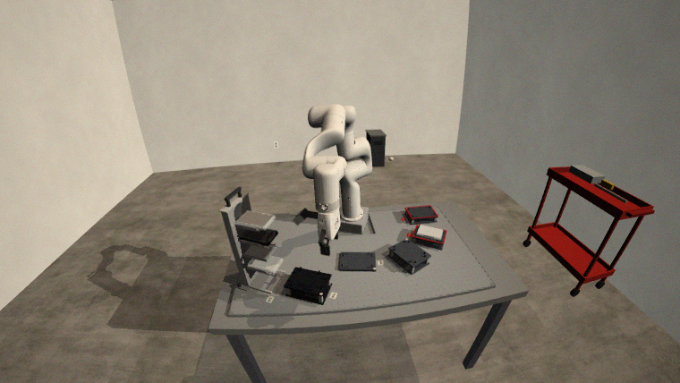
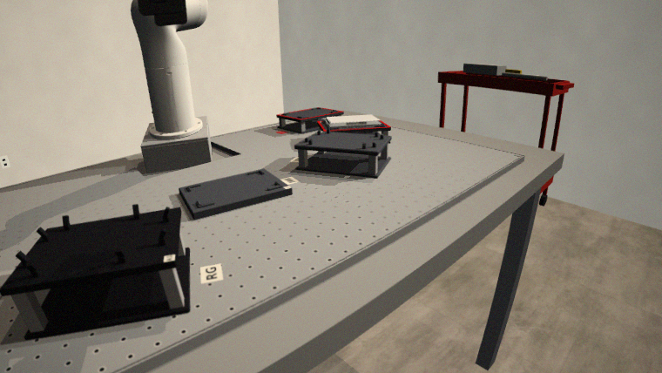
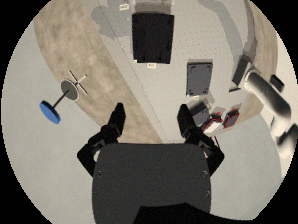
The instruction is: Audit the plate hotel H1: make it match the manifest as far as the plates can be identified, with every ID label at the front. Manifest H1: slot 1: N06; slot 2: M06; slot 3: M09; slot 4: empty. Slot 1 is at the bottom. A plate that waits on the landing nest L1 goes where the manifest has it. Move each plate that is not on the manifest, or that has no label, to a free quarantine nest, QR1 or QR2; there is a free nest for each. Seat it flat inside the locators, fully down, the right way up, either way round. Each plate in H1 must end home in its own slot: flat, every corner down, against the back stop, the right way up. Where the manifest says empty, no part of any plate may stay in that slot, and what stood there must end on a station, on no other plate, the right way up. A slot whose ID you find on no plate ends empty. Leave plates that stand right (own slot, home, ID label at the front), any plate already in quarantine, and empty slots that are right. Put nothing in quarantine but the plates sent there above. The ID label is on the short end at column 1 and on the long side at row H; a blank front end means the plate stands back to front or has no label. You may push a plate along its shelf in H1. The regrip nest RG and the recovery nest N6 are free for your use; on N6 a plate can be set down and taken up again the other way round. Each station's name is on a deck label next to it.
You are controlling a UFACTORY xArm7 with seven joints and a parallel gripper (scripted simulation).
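Note:
The plate hotel H1 (image 1: 251,247) stands at the table's left edge. A light plate (image 1: 255,219) lies on its top shelf and a dark plate (image 1: 257,234) just below. More plates sit on the lower shelves, and I cannot read any labels. My gripper (image 1: 326,247) hangs open and empty above the table, between the hotel and a flat dark nest (image 1: 356,260). One red-edged quarantine nest (image 1: 429,234) holds a white plate (image 2: 354,121). The other red-edged nest (image 1: 420,213) is empty.
The black raised regrip nest RG (image 1: 308,284) stands empty beside the hotel and also shows in the exterior view (image 2: 97,259). A raised dark nest (image 1: 409,255) stands empty right of the flat nest (image 2: 235,191). The arm's base (image 2: 176,148) is at the back. A red cart (image 1: 590,223) stands off the table.

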